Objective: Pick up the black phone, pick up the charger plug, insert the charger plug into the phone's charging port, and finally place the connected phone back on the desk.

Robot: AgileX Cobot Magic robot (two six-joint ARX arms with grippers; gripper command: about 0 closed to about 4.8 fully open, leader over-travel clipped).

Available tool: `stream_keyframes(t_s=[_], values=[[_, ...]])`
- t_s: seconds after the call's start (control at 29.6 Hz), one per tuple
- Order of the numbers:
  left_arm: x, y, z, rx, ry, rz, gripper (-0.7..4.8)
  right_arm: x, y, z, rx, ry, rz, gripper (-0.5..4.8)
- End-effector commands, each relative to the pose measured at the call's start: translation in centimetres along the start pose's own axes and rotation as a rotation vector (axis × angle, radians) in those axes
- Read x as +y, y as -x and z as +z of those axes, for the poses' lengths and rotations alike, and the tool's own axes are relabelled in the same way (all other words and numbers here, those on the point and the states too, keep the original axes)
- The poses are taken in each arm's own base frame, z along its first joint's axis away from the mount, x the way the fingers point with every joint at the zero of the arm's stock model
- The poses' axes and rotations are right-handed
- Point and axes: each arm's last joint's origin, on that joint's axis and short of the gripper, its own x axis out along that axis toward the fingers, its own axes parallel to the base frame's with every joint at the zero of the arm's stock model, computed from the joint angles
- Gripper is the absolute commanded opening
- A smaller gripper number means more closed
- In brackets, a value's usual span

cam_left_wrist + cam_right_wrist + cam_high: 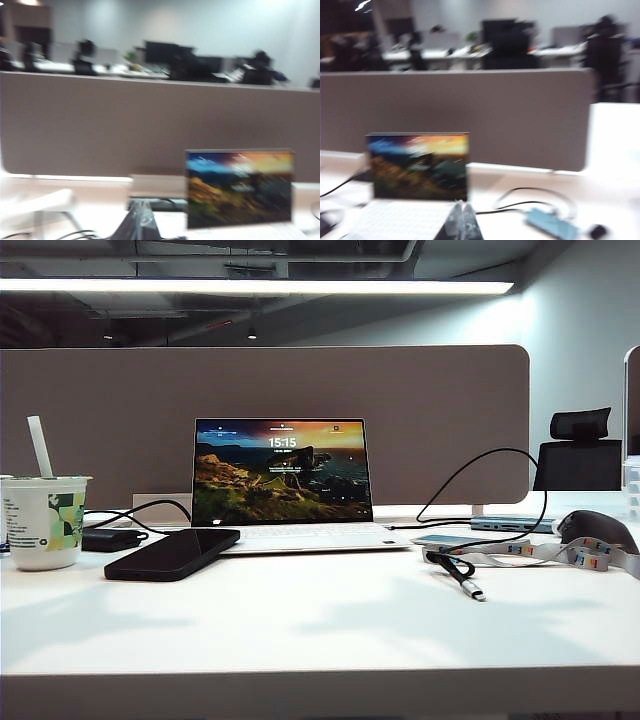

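Observation:
The black phone lies flat on the white desk, left of centre and just in front of the laptop's left corner. The charger plug, a small silver tip on a thin black cable with a strap loop, lies on the desk to the right. The phone's charging port is too small to make out. Neither gripper shows in the exterior view. In the left wrist view my left gripper is shut and empty, facing the laptop. In the right wrist view my right gripper is also shut and empty. Both wrist views are blurred.
An open laptop stands mid-desk before the grey-brown divider. A paper cup and a black power brick sit at the left. A pale blue slab, a colourful lanyard and a mouse lie at the right.

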Motion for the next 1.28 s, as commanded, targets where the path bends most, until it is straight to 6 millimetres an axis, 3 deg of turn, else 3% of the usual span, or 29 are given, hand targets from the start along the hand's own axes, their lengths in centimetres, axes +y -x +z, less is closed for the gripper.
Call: stream_keyframes(t_s=[0.03,0.24,0.44,0.57,0.88,0.98,1.28], values=[[-0.4,-1.7,0.3,0.055,0.001,-0.098,-0.06,1.9,-2.3,-0.7,0.109,-0.009,0.108,-0.05],[-0.8,-5.1,-0.2,0.21,0.017,-0.222,-0.06,6.4,-6.5,-3.6,0.298,-0.019,0.375,-0.05],[-1.1,-7.6,-2.1,0.371,0.124,-0.332,-0.06,9.1,-9.8,-6.7,0.471,-0.115,0.549,-0.05],[-1.2,-9.0,-4.0,0.455,0.16,-0.322,-0.06,9.9,-12.1,-9.0,0.55,-0.137,0.638,-0.05],[-3.4,-12.2,-9.3,0.629,0.164,-0.389,-0.06,10.2,-15.4,-12.6,0.561,-0.13,0.591,-0.05],[-4.0,-13.7,-12.1,0.689,0.142,-0.408,-0.06,10.0,-16.1,-13.8,0.575,-0.085,0.53,-0.05],[-5.6,-14.7,-15.9,0.774,0.092,-0.356,-0.06,10.1,-16.1,-14.1,0.575,-0.059,0.536,-0.05]])
